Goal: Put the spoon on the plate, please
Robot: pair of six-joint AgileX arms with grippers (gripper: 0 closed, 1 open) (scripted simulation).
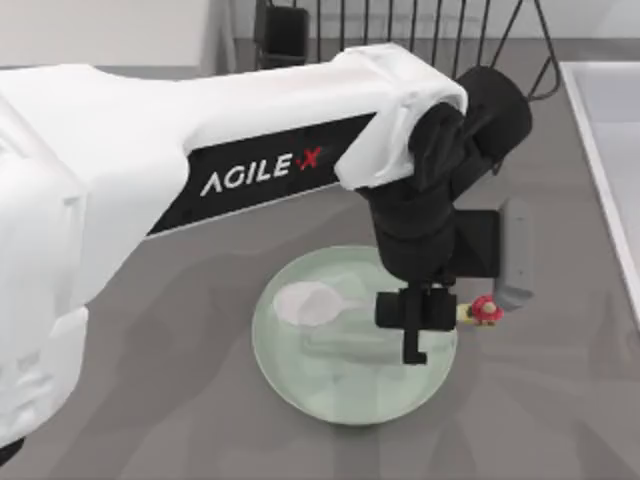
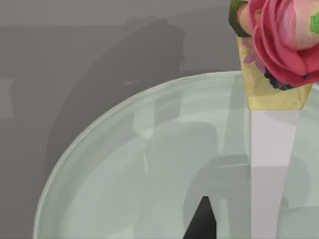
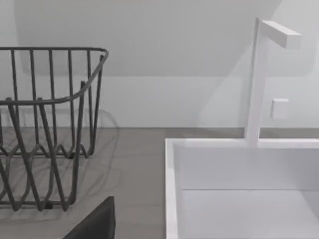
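The pale mint-green plate [image 1: 340,395] sits mid-table. The white spoon lies across it: its oval bowl [image 1: 305,300] rests on the plate's left part, and its red flower-shaped end [image 1: 487,310] pokes out past the right rim. My left gripper [image 1: 415,325] hovers low over the handle near the plate's right side, open. In the left wrist view the pale handle [image 2: 269,149] runs up to the red flower [image 2: 284,40], and one dark fingertip [image 2: 202,224] stands apart from it over the plate [image 2: 124,164]. The right arm is parked at the table's right.
A dark wire rack [image 1: 400,30] stands at the back, also seen from the right wrist [image 3: 45,129]. A white sink [image 1: 610,150] borders the table's right edge, with its basin [image 3: 239,189] and faucet [image 3: 259,79].
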